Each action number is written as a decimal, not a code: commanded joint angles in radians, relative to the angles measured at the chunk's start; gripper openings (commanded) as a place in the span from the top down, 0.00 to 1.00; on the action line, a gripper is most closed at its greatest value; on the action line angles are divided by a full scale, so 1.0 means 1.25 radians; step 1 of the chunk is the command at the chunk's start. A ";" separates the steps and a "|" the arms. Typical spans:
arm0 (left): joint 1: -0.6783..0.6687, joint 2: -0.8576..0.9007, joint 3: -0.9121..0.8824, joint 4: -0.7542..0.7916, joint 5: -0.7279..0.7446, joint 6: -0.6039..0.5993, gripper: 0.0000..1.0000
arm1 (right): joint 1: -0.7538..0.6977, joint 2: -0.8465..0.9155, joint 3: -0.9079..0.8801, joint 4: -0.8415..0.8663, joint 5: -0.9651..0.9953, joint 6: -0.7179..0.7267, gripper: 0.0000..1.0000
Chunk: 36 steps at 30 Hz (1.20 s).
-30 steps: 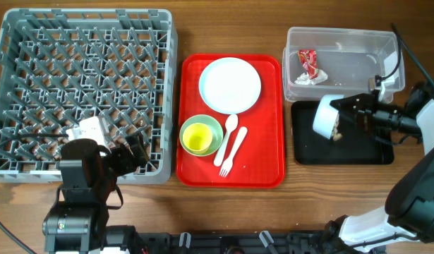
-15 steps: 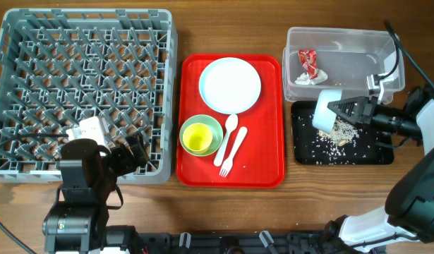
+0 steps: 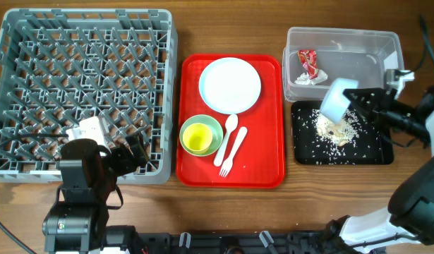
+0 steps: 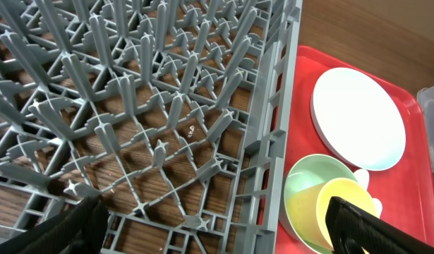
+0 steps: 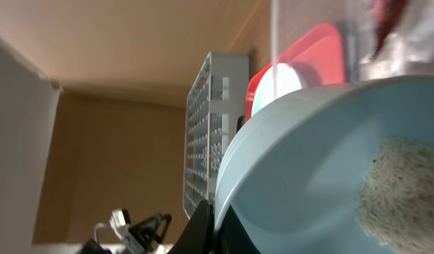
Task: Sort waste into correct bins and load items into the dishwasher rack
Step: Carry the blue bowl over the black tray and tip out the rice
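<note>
My right gripper (image 3: 359,99) is shut on the rim of the pale blue bowl (image 3: 339,99), tipped on its side over the black tray (image 3: 372,154). Whitish rice scraps (image 3: 334,130) lie scattered in that tray, and some still cling inside the bowl (image 5: 400,190). The red-and-white wrapper (image 3: 307,62) lies in the clear tub (image 3: 365,44). My left gripper (image 4: 217,226) is open over the grey rack's (image 3: 33,42) front right corner. The white plate (image 3: 230,85), the yellow cup (image 3: 197,137) inside the mint-green bowl (image 3: 214,125), the white spoon (image 3: 228,138) and the fork (image 3: 233,153) sit on the red tray.
The red serving tray (image 3: 262,173) lies between the rack and the two bins. The rack (image 4: 153,106) holds only its upright pegs. Bare wooden table shows along the front edge.
The right gripper has tipped the blue bowl further and lifted it back toward the tub. Rice has poured out, and more of it now lies in the black tray. The left arm has not moved.
</note>
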 commanded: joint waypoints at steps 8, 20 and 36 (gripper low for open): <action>0.003 -0.002 0.013 0.002 0.007 0.016 0.00 | -0.082 0.009 0.012 -0.017 -0.039 0.204 0.95; 0.003 -0.002 0.013 0.002 0.007 0.016 0.00 | -0.079 0.009 0.012 0.045 -0.004 0.098 0.96; 0.003 -0.002 0.013 0.002 0.006 0.016 0.00 | -0.052 0.009 0.012 -0.125 0.164 -0.007 0.96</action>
